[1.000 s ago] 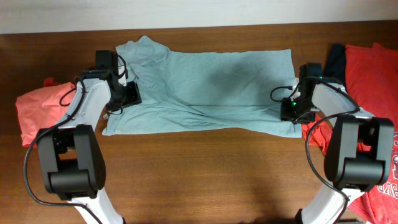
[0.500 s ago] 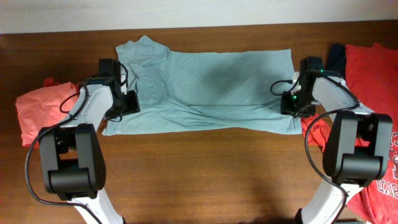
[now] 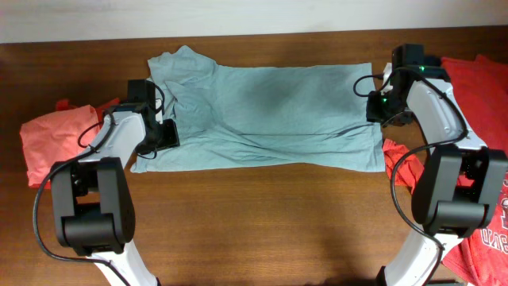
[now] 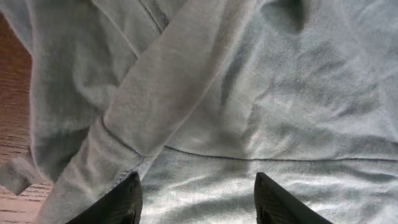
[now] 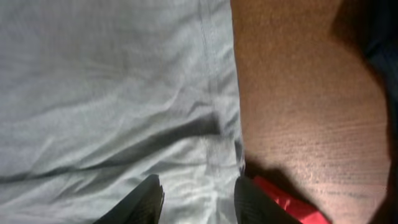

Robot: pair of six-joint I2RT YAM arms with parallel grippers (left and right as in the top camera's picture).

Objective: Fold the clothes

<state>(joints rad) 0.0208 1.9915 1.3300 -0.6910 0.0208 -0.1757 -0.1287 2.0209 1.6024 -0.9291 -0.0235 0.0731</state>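
A pale blue-green T-shirt (image 3: 262, 111) lies spread flat across the wooden table, folded along a horizontal crease. My left gripper (image 3: 155, 133) is open above the shirt's left sleeve area; its view shows the sleeve fold (image 4: 168, 93) and both fingertips (image 4: 196, 202) apart over the cloth. My right gripper (image 3: 381, 111) is open over the shirt's right hem; its fingertips (image 5: 198, 198) straddle the hem (image 5: 217, 124) beside bare wood.
A salmon-red garment (image 3: 51, 139) lies at the table's left edge. Red clothes (image 3: 476, 91) and a dark garment (image 3: 429, 75) lie at the right. A red piece (image 5: 283, 202) shows just right of the shirt's hem.
My right gripper has moved away from the shirt's near right corner toward the far right edge. My left gripper shifted slightly nearer along the left sleeve. The shirt lies almost unchanged.
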